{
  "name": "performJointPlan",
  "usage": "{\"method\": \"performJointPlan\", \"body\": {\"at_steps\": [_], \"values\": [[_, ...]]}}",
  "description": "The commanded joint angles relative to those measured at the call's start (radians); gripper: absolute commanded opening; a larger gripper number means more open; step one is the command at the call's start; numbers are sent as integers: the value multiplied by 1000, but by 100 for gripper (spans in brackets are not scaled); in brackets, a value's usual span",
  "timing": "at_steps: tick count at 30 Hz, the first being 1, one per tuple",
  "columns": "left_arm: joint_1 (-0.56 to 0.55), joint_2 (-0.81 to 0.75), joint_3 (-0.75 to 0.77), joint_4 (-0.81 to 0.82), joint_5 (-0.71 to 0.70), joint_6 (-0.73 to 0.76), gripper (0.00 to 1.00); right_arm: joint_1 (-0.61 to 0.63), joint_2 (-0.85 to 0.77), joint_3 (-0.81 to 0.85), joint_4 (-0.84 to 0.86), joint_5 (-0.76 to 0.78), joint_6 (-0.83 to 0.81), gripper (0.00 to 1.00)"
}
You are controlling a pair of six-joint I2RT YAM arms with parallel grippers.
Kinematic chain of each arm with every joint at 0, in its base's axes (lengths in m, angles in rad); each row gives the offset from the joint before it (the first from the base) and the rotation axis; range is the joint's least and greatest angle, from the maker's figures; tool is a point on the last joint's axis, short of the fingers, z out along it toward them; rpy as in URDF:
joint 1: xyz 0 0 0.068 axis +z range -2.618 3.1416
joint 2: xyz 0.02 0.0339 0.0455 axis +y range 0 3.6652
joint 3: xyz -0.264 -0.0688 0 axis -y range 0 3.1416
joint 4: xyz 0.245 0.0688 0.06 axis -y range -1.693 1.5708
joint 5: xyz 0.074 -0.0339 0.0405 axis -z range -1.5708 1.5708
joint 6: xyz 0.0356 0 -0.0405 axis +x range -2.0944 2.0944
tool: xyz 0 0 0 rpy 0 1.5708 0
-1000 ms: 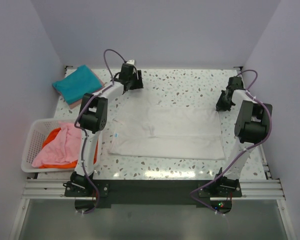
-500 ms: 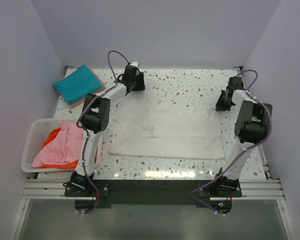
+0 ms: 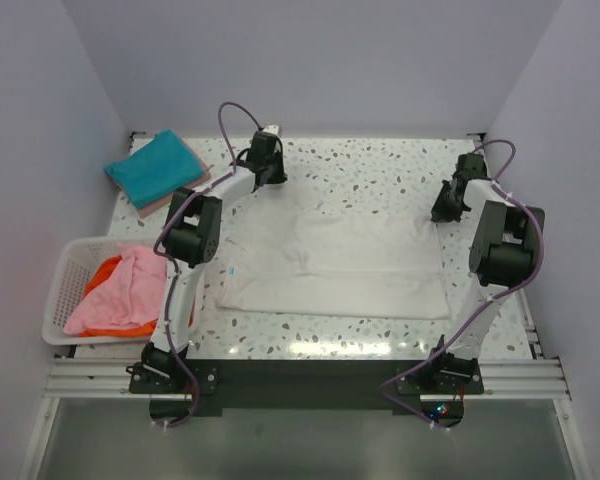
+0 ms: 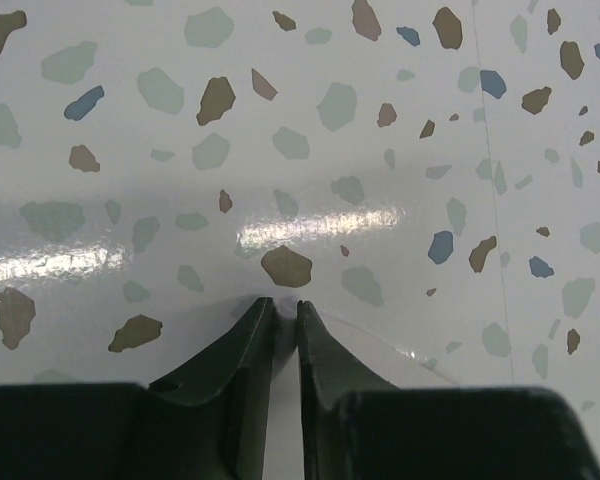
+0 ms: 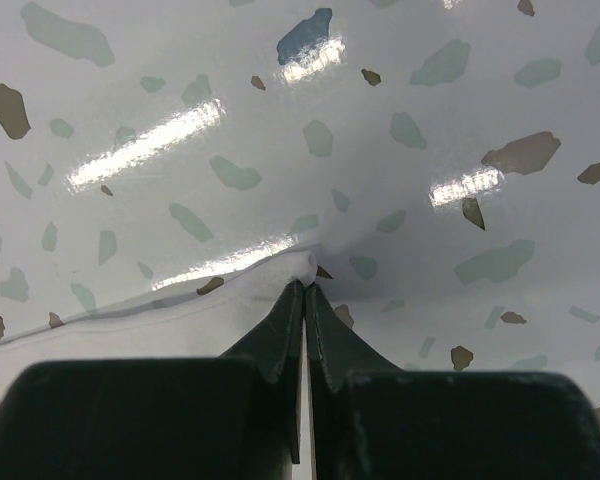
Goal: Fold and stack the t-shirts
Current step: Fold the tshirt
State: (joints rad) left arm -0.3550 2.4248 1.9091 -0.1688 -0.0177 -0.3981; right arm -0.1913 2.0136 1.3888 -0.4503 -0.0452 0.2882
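Note:
A white t-shirt (image 3: 340, 255) lies spread flat across the middle of the table. My left gripper (image 3: 267, 176) is at its far left corner. In the left wrist view the left gripper (image 4: 286, 303) has its fingers drawn almost together on a thin fold of the white cloth (image 4: 400, 365). My right gripper (image 3: 443, 212) is at the far right corner. In the right wrist view that gripper (image 5: 306, 285) is shut on a pinched bit of the shirt's edge (image 5: 180, 310). A folded teal t-shirt (image 3: 155, 167) lies at the back left.
A white lattice basket (image 3: 55, 300) at the left edge holds a crumpled pink t-shirt (image 3: 120, 290) over an orange one (image 3: 105, 270). Walls close in the table at the back and on both sides. Both arm bases stand at the near edge.
The left wrist has shifted slightly at the shirt's far left corner and its jaws have drawn in on the cloth. The right arm and the shirt have not moved.

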Motion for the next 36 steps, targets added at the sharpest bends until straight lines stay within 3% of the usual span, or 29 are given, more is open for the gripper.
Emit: {"method": "performJointPlan", "body": {"at_steps": [1,6,8,23,31,36], "values": [[-4,19,13,-5,-22,18,19,7,40,-22,-30,-15,5,0],[-4,28,21,-11,-18,25,10,7,36,-5,-39,-7,5,0],[-4,23,18,-5,-21,28,0,6,33,4,-51,-7,8,0],[27,36,142,86,12,59,0,6,83,193,-129,8,17,0],[73,65,258,196,152,2,0,7,146,320,-157,22,34,0],[80,42,255,236,206,5,0,6,169,395,-174,27,35,0]]}}
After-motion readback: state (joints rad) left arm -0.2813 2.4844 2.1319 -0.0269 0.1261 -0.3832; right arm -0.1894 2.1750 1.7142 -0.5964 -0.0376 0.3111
